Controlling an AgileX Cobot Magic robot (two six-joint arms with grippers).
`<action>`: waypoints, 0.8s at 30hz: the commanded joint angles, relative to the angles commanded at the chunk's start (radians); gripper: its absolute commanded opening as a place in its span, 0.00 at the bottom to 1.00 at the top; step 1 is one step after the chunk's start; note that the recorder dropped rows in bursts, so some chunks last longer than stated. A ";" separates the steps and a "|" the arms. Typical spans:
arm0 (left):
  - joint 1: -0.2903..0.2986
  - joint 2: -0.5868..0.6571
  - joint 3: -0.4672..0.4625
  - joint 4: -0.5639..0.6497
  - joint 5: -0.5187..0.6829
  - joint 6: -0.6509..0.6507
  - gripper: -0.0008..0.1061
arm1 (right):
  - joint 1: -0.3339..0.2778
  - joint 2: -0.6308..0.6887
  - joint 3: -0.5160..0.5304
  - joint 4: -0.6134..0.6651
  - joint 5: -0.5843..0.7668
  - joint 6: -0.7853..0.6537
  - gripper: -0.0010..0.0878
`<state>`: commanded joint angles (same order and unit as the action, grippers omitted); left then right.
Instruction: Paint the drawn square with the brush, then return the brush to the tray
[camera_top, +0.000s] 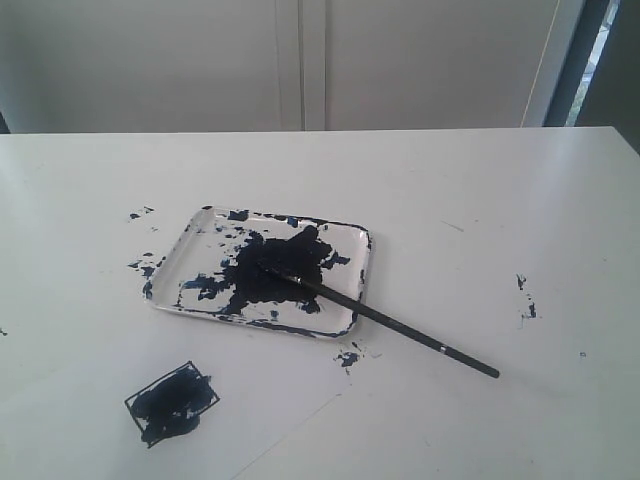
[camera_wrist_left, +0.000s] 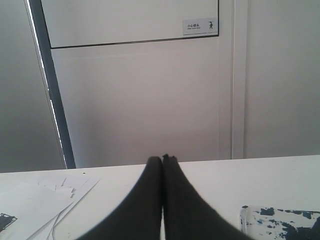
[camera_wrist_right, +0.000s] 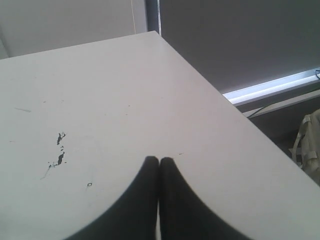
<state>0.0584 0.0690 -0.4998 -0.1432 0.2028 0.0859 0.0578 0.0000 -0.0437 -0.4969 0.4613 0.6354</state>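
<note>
The white tray (camera_top: 195, 245), smeared with a dark blue-black blotch, lies on the table left of centre. The black brush (camera_top: 400, 328) rests with its tip in the blotch and its handle sticking out over the tray's right edge onto the table. The drawn square (camera_top: 172, 402), filled with dark paint, is near the front left. Neither gripper shows in the exterior view. My left gripper (camera_wrist_left: 163, 159) is shut and empty, with a corner of the tray (camera_wrist_left: 245, 215) beside it. My right gripper (camera_wrist_right: 159, 160) is shut and empty over bare table.
Paint splatters mark the table left of the tray (camera_top: 146, 266) and at the right (camera_top: 526, 298). White sheets of paper (camera_wrist_left: 35, 200) lie near the left gripper. The table's far edge (camera_wrist_right: 200, 70) drops off beside the right gripper. A wall stands behind.
</note>
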 joint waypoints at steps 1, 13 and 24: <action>0.000 0.000 0.000 0.016 0.000 0.002 0.01 | 0.000 0.000 0.000 0.000 0.000 0.000 0.01; 0.000 -0.063 0.444 0.011 -0.231 -0.015 0.01 | 0.000 0.000 0.000 0.000 0.000 0.000 0.01; 0.000 -0.069 0.500 0.036 -0.050 0.030 0.01 | 0.000 0.000 0.000 0.000 0.000 0.000 0.01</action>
<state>0.0584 0.0000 0.0000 -0.1073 0.1531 0.1160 0.0578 0.0000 -0.0437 -0.4969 0.4613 0.6354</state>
